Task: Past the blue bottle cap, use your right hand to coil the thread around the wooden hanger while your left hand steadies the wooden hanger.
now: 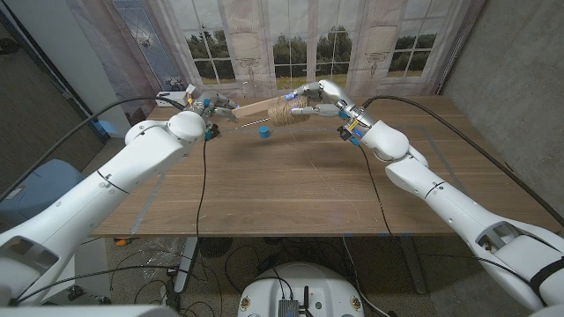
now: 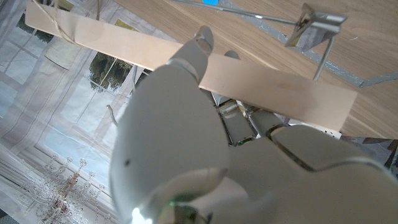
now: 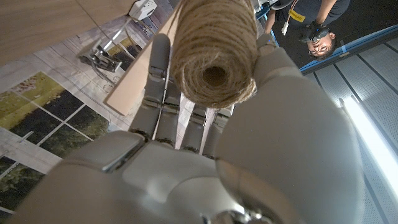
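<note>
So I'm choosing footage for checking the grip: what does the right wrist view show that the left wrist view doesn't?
Right wrist only: the right hand holding a round ball of brown twine, and a person at the picture's edge. Left wrist only: the left hand against the hanger and the hanger's metal clip over the wooden table. Both show the flat pale wooden hanger and curtained windows.

A rough, fibrous, matt twine is seen wound into the thread spool (image 3: 213, 53). The wooden hanger (image 2: 211, 78) is shown as pale, smooth, unvarnished wood with thin bright metal wire parts. The bench (image 1: 291, 185) is of brown, matt, grained wood. Both hands (image 3: 249, 155) (image 2: 186, 143) are cased in smooth, slightly glossy grey material.
</note>
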{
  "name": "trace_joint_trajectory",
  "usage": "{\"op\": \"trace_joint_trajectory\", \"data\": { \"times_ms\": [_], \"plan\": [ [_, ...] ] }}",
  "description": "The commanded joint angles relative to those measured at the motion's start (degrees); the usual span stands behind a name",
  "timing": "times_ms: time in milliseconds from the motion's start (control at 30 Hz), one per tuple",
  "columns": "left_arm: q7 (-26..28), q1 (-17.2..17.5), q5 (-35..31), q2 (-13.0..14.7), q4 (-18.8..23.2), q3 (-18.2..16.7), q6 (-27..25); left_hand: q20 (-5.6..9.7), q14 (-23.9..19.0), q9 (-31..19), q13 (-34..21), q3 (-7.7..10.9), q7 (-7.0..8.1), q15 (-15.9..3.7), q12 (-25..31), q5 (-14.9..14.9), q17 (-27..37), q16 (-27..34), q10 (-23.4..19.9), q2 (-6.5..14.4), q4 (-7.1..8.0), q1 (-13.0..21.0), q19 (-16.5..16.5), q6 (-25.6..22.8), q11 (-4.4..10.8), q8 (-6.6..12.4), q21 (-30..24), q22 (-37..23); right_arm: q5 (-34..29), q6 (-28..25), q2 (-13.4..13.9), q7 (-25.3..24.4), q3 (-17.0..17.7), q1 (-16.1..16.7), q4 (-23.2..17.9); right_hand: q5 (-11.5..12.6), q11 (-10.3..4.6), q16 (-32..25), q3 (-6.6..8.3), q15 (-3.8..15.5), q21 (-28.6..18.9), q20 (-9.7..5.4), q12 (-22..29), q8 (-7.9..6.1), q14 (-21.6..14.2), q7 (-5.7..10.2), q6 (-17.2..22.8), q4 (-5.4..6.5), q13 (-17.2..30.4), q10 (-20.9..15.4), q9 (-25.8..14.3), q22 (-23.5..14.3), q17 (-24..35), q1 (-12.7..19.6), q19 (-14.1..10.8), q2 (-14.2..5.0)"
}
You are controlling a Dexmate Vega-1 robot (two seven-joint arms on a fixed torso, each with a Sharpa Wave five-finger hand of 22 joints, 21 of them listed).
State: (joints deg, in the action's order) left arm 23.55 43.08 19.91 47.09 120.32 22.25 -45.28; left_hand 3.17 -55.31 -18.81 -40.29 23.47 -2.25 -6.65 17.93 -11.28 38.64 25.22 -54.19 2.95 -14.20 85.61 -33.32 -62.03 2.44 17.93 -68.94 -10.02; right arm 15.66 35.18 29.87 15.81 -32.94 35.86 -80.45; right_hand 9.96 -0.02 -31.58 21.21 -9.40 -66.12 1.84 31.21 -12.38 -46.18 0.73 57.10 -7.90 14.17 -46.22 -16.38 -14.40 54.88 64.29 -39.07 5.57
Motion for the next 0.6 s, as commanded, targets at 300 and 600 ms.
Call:
{"op": "trace_joint_trajectory", "data": {
  "times_ms": [300,600],
  "plan": [
    [2.0,-0.3,0.3,-1.2,0.0,-1.3,-0.7,7.91,-2.3,-0.3,-0.3,4.66,-0.47,-2.91,-0.3,-0.4,0.4,0.3,-0.4,1.8,4.34,1.7,-0.5,-0.8,-0.36,0.08,-0.2,-0.2,2.7,-13.9,4.7,7.7,-1.8,-3.2,-1.3,0.4,0.37,0.5,0.15,22.48,-0.9,-12.98,0.0,0.28,-15.4,-0.31,0.2,0.15,11.4,-2.5,-0.2,0.5,0.5,15.6,6.4,-14.76],
    [-0.8,-1.3,1.8,-0.4,-0.2,-1.3,0.4,7.92,-2.2,-0.4,-0.4,4.76,-0.30,-2.82,-0.4,-0.4,0.6,0.3,-0.5,1.8,4.34,1.7,-0.6,-0.8,-0.35,-0.09,-0.2,-0.2,2.1,-17.4,3.5,6.1,-2.2,-4.7,3.0,0.4,0.50,0.7,0.19,22.47,-1.3,-12.93,0.0,0.29,-15.3,-0.51,0.2,0.15,11.5,-2.5,-0.3,0.9,0.7,15.6,6.7,-14.79]
  ]
}}
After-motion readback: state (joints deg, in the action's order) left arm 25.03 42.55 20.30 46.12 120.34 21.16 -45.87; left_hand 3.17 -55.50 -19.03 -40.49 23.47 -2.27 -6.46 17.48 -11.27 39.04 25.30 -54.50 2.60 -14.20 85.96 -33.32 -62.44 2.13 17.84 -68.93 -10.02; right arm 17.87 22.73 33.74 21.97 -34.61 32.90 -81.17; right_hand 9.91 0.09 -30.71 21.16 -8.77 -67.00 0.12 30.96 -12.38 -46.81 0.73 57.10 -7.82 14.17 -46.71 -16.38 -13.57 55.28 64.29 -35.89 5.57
